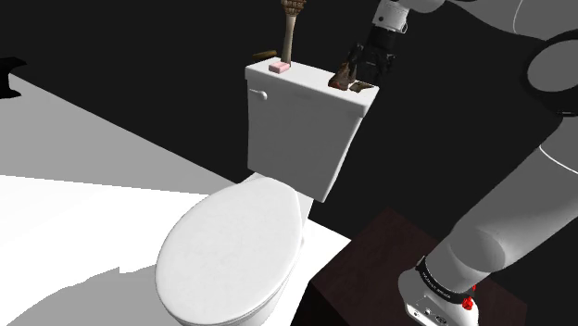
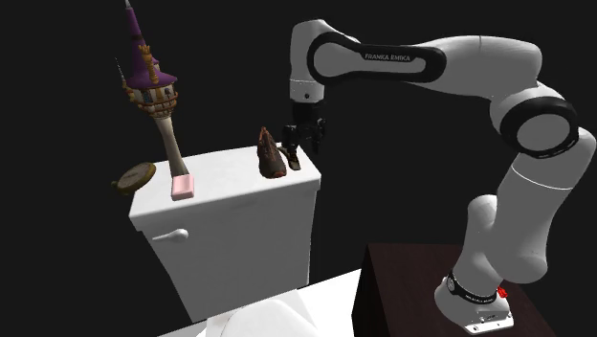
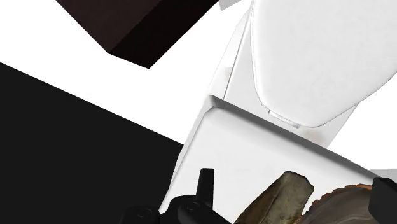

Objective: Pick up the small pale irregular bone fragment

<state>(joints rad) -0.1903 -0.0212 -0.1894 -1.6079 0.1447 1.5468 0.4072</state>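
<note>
On the toilet tank lid (image 2: 230, 187), at its corner toward the second exterior view's 3 o'clock, the small pale bone fragment (image 2: 295, 163) lies just beside a brown ridged object (image 2: 272, 153). Claw (image 2: 306, 142) hangs just above, at 1 o'clock from the fragment, fingers apart and clasping nothing. Pink block (image 2: 183, 186) and purple-roofed toy tower (image 2: 153, 86) stand well apart from both, at 9 o'clock

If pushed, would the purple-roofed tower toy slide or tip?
Probably tip: the tower toy stands upright on a thin stem under a wider top. It looks rigid; near the tank lid's rear edge, it might fall off.
</note>
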